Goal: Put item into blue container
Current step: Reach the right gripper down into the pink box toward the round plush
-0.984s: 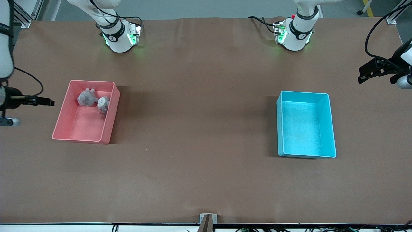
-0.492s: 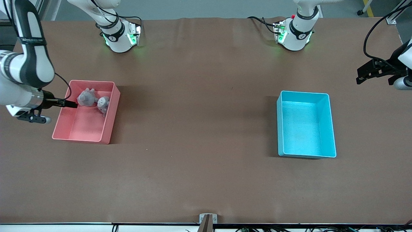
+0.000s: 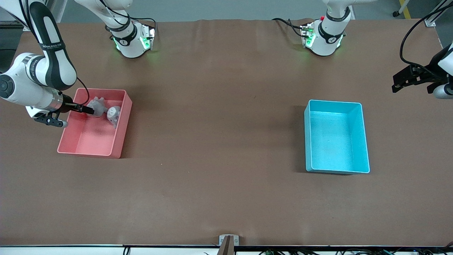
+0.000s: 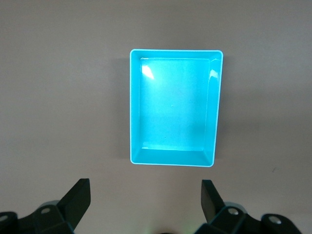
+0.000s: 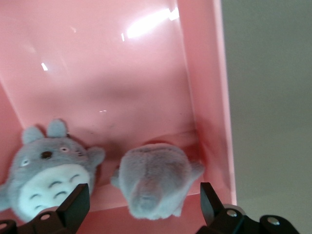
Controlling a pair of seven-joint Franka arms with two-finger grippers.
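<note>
the right claw is over the pink bin, at the end of it farther from the front camera, where two grey plush toys sit. its fingers are spread, with nothing between them. in the right wrist view the toy lying face away sits roughly between the fingers, tucked against the bin wall, and the toy showing its white belly lies just beside it, touching or nearly so.

the left claw waits in the air over the bare worktop at the left arm's end, fingers spread and empty. the blue bin rests on the worktop near it, well apart from the pink bin, and it looks empty in both the front and left wrist views.

what could go wrong, as a judgement: the two toys are so close that the fingers might close on both, or pinch only an ear or a bit of fur, and soft plush held that way could slip out on the long carry across the worktop. the toy is also hard against the wall, so a finger coming down could land on the rim or shove the light bin along instead of sliding past it. a squashy body gives little firm hold, so a shallow grip may fail.

the only writing is a maker's mark on the right arm's dark link, too small to read with any confidence. no labels show on the bins or toys.
</note>
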